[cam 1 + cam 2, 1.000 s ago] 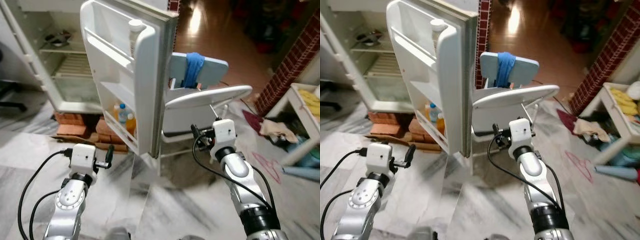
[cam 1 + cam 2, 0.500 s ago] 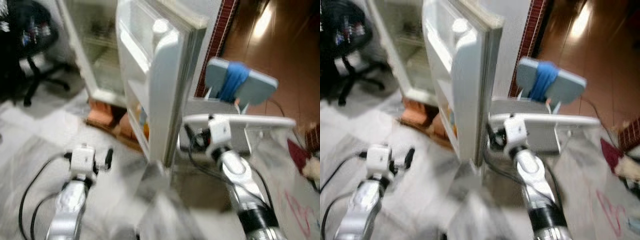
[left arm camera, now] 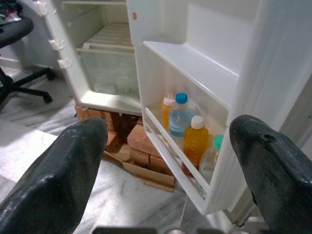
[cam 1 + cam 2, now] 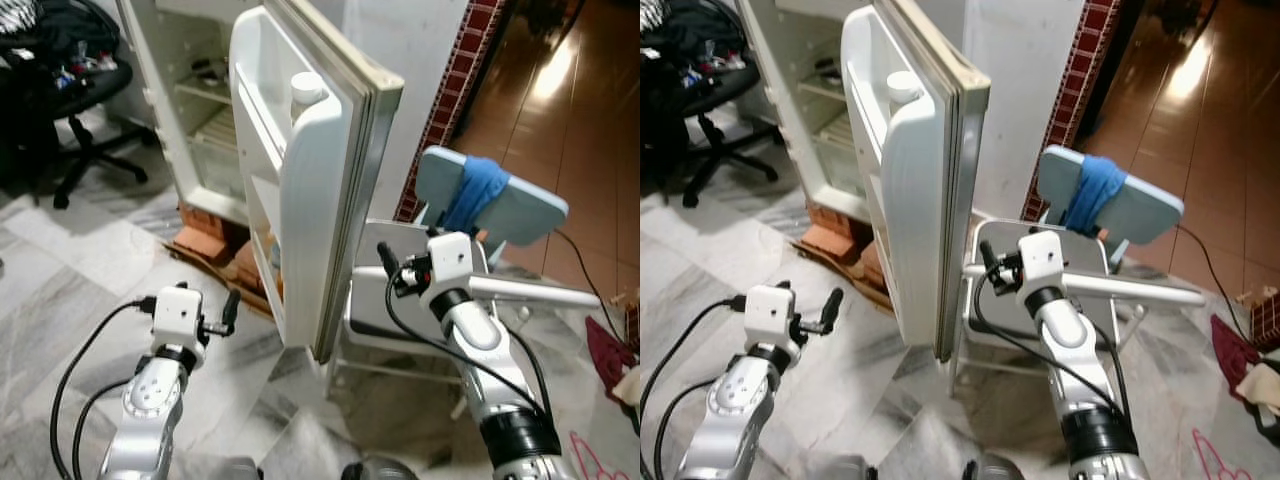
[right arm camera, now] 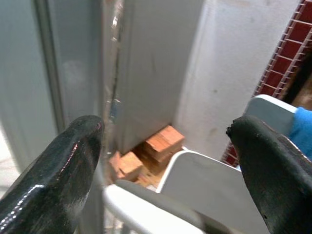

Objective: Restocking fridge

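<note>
The blur of half a second ago has cleared and the whole scene sits differently in view, which is the camera turning, not the furniture: the fridge door now stands sharp in the middle, with the open fridge and a black office chair showing to its left.

Nearest the robot, the left gripper hangs low over the marble floor, just short of the door's inner side, fingers spread wide and holding nothing. The right gripper is held up beside the door's outer edge, close to it but not touching, also wide open and empty. Just behind that arm is a white plastic chair with a blue cloth draped over its back.

On the door itself, the bottom shelf holds several bottles, among them a clear one with a blue cap and an orange one with a white cap. A white bottle stands in the top shelf. Bricks prop the fridge beneath the door. Beyond it, the cabinet's wire shelves look mostly bare.
</note>
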{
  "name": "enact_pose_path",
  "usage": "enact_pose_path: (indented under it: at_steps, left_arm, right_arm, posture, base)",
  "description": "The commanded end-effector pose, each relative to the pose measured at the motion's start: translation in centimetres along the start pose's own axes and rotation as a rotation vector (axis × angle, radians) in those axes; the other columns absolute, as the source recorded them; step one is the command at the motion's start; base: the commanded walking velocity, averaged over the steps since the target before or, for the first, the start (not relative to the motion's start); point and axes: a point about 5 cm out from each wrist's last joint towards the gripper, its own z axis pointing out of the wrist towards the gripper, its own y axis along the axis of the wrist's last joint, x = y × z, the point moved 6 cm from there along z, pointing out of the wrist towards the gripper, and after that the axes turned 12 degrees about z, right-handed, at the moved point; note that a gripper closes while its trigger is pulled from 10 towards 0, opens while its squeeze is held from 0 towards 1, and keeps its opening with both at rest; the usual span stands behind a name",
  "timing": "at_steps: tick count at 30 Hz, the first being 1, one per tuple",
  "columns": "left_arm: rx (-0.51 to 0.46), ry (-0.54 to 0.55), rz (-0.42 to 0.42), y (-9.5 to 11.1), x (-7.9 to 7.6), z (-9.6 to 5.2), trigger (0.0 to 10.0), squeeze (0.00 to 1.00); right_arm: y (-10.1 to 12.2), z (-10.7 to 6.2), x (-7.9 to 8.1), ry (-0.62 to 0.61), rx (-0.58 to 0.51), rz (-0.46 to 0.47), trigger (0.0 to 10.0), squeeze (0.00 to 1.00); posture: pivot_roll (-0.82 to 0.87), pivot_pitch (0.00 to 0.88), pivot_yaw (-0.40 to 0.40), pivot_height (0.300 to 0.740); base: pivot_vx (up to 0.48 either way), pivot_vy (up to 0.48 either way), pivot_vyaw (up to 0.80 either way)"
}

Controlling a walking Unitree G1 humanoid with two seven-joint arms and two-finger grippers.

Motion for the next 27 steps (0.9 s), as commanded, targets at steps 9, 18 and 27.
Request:
enact_pose_path:
  at_steps: [9,18,27]
  left_arm:
    - [0.052,0.012,0.017,-1.7,1.1,-1.3,10.0,0.00]
    - [0.054,-0.025,0.010,-1.9,-0.3,-1.0,10.0,0.00]
    - [0.050,-0.037,0.007,-1.8,-0.7,-0.7,10.0,0.00]
  right_arm:
    - [5.8,2.5,2.5,0.118,-0.178,0.047,10.0,0.00]
    - [9.2,5.7,9.3,0.305,-0.218,0.161,10.0,0.00]
    - [12.0,2.1,18.3,0.786,-0.176,0.368,10.0,0.00]
  posture:
    - [0.09,0.025,-0.040,0.740]
    - [0.09,0.013,-0.060,0.740]
    - [0.10,0.003,-0.071,0.740]
  base:
    - [0.000,0.000,0.00]
    - [0.000,0.000,0.00]
    - [0.000,0.000,0.00]
